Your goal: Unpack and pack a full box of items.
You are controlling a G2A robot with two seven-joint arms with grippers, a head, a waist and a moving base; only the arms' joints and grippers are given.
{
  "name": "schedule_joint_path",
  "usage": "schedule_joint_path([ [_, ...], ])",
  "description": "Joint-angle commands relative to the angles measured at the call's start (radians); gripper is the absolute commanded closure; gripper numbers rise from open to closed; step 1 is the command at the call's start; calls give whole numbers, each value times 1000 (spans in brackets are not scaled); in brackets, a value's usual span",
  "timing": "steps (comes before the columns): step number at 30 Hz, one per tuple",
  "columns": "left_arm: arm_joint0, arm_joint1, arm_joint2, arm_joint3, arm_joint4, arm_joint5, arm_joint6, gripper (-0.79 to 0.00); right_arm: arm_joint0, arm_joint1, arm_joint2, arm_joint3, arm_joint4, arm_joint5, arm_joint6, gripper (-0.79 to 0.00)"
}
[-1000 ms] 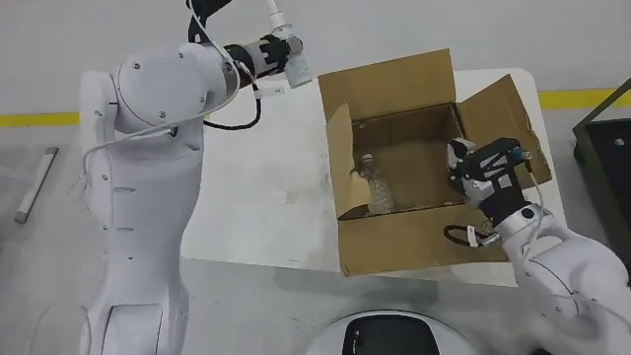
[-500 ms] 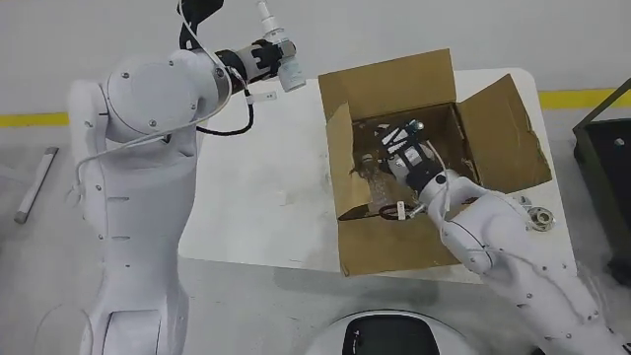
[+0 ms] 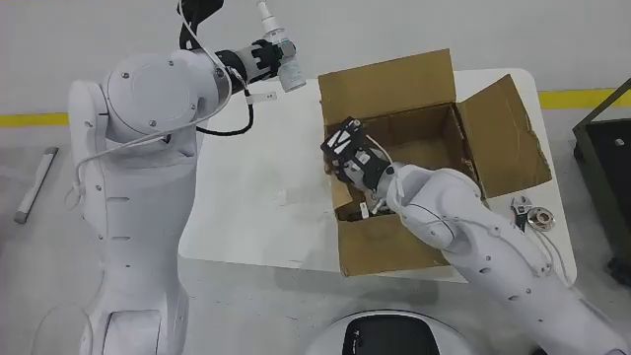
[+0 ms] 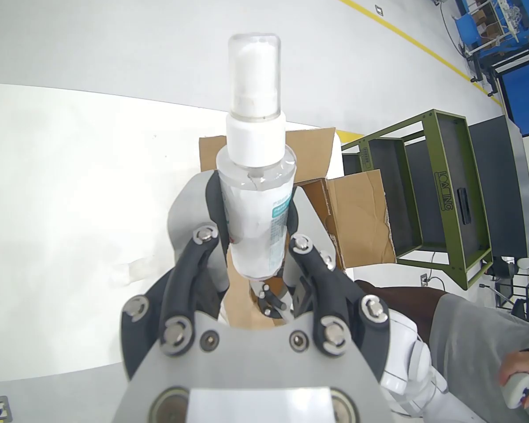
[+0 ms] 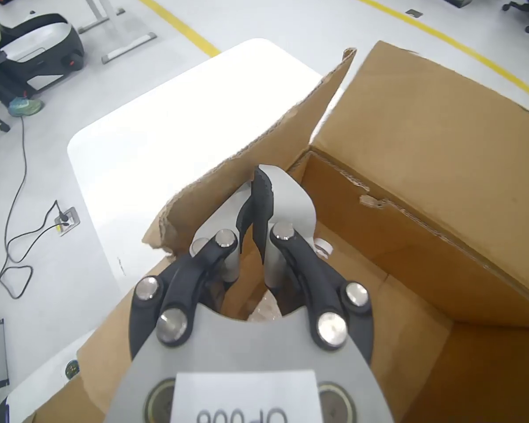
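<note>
The white tabletop [image 3: 266, 187] lies beneath both tools and carries the brown cardboard box [image 3: 389, 84], its flaps standing open. The right tool [image 5: 259, 204] sits at the box's mouth, just inside the upright side flap [image 5: 255, 134], which is right beside its fingers. Its pads are pressed together with nothing seen between them. Under that tool, down in the box, something clear and crinkled shows, too hidden to name.

The left tool [image 4: 253, 204] is well apart from the box, out over the tabletop's far edge. It grasps a clear plastic spray bottle with a white collar and a see-through cap [image 4: 255, 156] round the body, with the cap pointing away past the fingertips.

This looks like the unpacking half of the task: one item is out and in hand, and the box is not yet emptied. The bottle probably needs setting on bare tabletop below its tool. The right tool would need to spread its fingers and drop past the flap to reach whatever lies beneath.
</note>
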Motion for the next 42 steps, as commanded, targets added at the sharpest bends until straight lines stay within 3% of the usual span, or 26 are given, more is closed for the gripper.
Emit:
schedule_joint_path([
  [1,0,0,0,0,0,0,0,0,23,-6,-19,32,1,-18,13,0],
  [12,0,0,0,0,0,0,0,0,98,-37,-120,149,-11,-85,80,0],
  [23,0,0,0,0,0,0,0,0,112,-51,-128,168,-13,-97,105,0],
  [30,0,0,0,0,0,0,0,0,49,-37,-42,50,-30,-54,35,0],
  [42,0,0,0,0,0,0,0,0,-226,20,243,-258,-79,-17,-8,0],
])
